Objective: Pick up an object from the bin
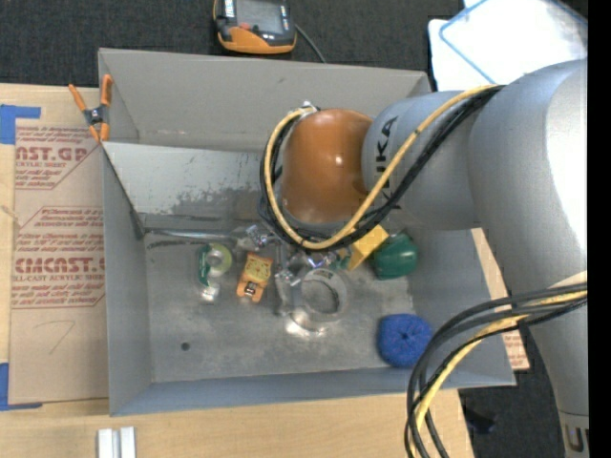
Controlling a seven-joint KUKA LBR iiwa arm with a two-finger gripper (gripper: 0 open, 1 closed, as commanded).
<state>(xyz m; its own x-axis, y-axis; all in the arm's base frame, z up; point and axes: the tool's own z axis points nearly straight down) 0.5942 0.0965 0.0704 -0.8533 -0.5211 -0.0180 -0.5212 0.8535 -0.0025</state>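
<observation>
Gripper [279, 254] down low near the middle of the grey metal bin [172, 351], reaching in from the right and mostly hidden under the rounded orange cover [320, 165] on the wrist. Cannot tell whether released or clenched, nor whether grasping anything.

Closest to it, two things on the bin floor. Just to its left in the view, a small orange-and-yellow boxy item [253, 278], lying tilted, with dark markings too small to read. Just below it, a clear plastic ring-shaped piece [315, 305], right up against the gripper's metal parts; touching or merely beside, cannot tell.

Further left, apart from the gripper, a green-and-white curved plastic item [215, 261]. To the right, tucked under the arm's edge, a yellow block [370, 246] and, touching it, a dark green rounded object [397, 256]. Well apart from all these, toward the bin's lower right corner, a blue round fuzzy ball [404, 340].

Yellow and black cables [272, 175] looped round the orange cover and trailing back along the silver-grey arm [496, 160]. Dark lettering on the arm just beside the cover, partly crossed by the cables; legible only as "KA".
</observation>
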